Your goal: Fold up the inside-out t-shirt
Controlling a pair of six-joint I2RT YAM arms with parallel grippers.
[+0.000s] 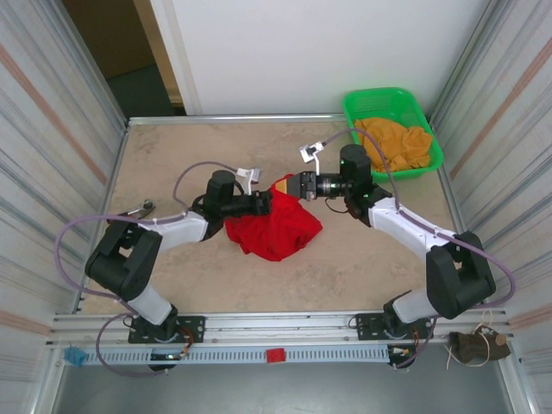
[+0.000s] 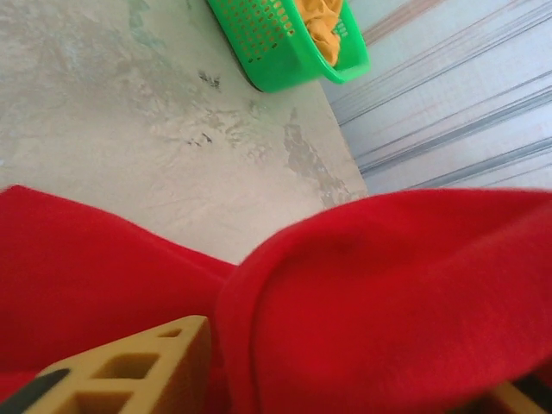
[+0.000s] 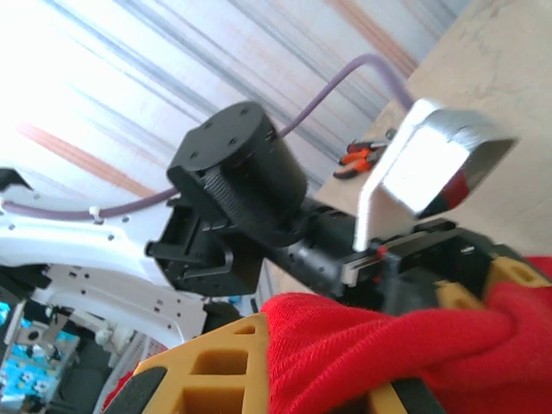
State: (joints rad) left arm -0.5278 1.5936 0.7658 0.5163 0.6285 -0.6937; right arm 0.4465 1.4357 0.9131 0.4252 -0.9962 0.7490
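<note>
**Red inside-out t-shirt (image 1: 274, 228) bunching in the middle of the surface (image 1: 172, 155)**

A rail (image 1: 276, 323) is running along the near edge. The left fingers (image 1: 261, 203) are standing parted around a fold. The right fingers (image 1: 295, 185) are clamping shut on the raised peak. A green basket (image 1: 392, 102) is holding orange cloth (image 1: 397, 145) in the far right corner. Ribbed panels (image 1: 52, 129) are flanking the sides, a white wall (image 1: 328, 52) closing the far end.

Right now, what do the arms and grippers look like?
The left arm and right arm have white shells, black joint housings and a purple cable along each. The left gripper and right gripper have black bodies and mustard-yellow fingers with ribbed cut-outs.
</note>
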